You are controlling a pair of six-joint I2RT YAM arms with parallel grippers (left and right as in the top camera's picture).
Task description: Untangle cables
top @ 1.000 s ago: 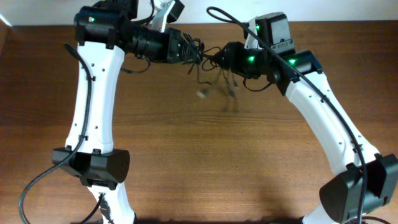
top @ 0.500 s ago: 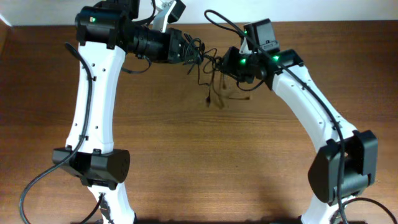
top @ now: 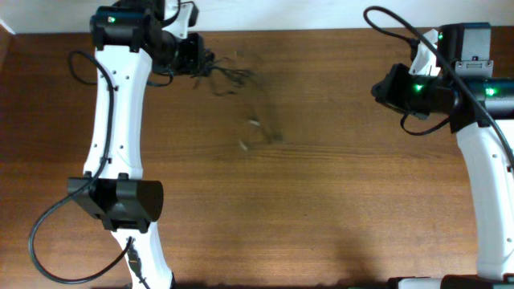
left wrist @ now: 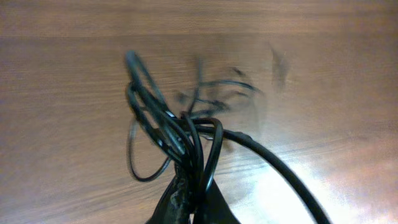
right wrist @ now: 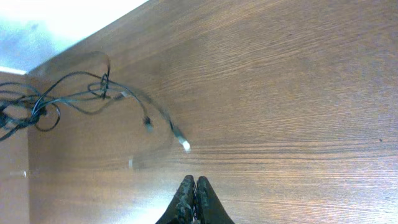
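Meanwhile, the left fingers (left wrist: 186,202) clamp shut on the tangled cables (top: 227,76) near the surface's (top: 321,201) far left corner, plug ends (right wrist: 185,145) dangling, while the right fingers (right wrist: 188,194), closed and empty, hover well apart.

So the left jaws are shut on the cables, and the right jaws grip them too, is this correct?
Not the right ones. The left jaws are shut on the cables, but the right jaws are shut on nothing: the right wrist view shows them closed and empty, apart from the cables.
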